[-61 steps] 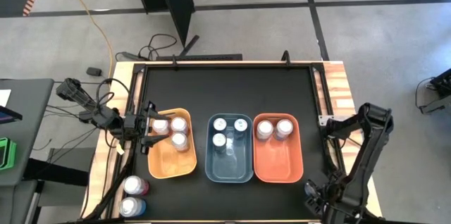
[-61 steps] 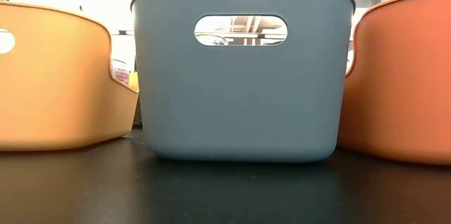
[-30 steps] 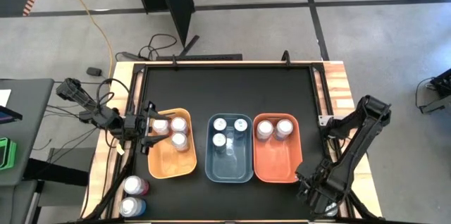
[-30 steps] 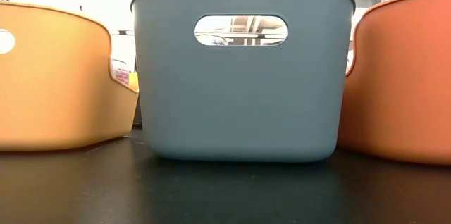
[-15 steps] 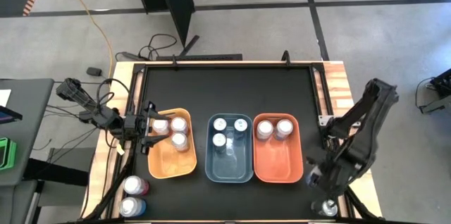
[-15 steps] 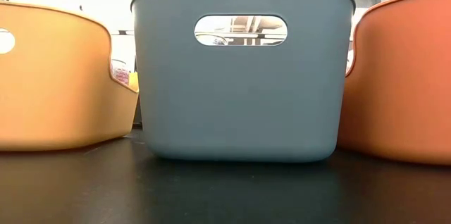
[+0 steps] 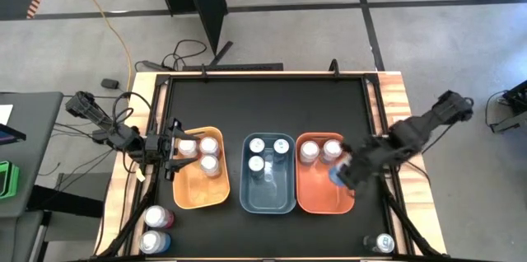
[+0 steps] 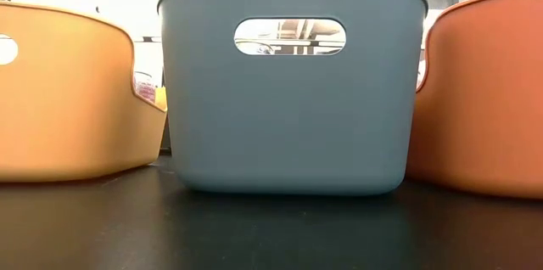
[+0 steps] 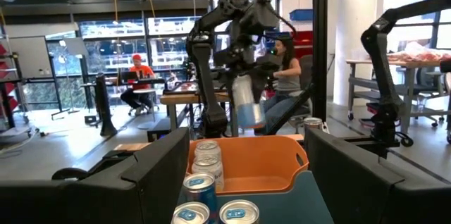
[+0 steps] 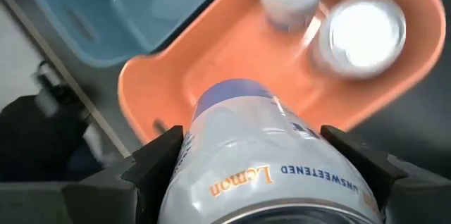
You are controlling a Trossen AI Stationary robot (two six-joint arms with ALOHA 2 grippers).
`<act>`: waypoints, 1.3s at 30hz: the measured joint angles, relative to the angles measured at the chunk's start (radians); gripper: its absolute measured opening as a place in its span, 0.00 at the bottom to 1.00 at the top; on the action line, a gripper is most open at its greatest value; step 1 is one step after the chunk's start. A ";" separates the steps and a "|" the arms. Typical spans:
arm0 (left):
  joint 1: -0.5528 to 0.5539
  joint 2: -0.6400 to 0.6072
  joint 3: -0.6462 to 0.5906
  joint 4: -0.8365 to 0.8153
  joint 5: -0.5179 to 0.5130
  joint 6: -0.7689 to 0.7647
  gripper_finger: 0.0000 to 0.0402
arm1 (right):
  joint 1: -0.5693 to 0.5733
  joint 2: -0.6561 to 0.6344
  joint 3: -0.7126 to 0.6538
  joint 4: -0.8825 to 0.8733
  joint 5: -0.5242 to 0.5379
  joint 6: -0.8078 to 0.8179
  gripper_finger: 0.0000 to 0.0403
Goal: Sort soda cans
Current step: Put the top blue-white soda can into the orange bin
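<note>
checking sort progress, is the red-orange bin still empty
No, two cans already stand at the far end of the red-orange bin, and the right gripper holds another can over it.

Orange bin [image 7: 200,194], blue bin [image 7: 268,197], red-orange bin [image 7: 322,195] side by side on black table [image 7: 263,105].

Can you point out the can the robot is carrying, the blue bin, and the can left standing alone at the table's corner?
carried can [image 10: 246,153], right wrist view, on its white side wall.
blue bin [image 8: 288,117], low view, on its front wall.
lone can [image 7: 381,244], high view, on its silver top.
</note>
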 joint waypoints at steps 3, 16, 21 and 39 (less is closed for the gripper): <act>0.000 0.000 0.000 0.000 0.000 0.001 0.69 | -0.080 0.065 0.000 0.033 0.000 -0.111 0.76; 0.000 0.000 0.000 -0.023 0.002 -0.011 0.69 | -0.100 0.382 -0.002 -0.039 -0.007 -0.110 0.76; 0.000 0.000 0.000 -0.023 0.014 -0.016 0.69 | -0.068 0.436 -0.042 -0.039 -0.001 0.001 0.76; 0.000 0.000 0.000 -0.018 0.014 -0.016 0.69 | -0.081 0.433 -0.162 0.022 0.003 0.196 0.88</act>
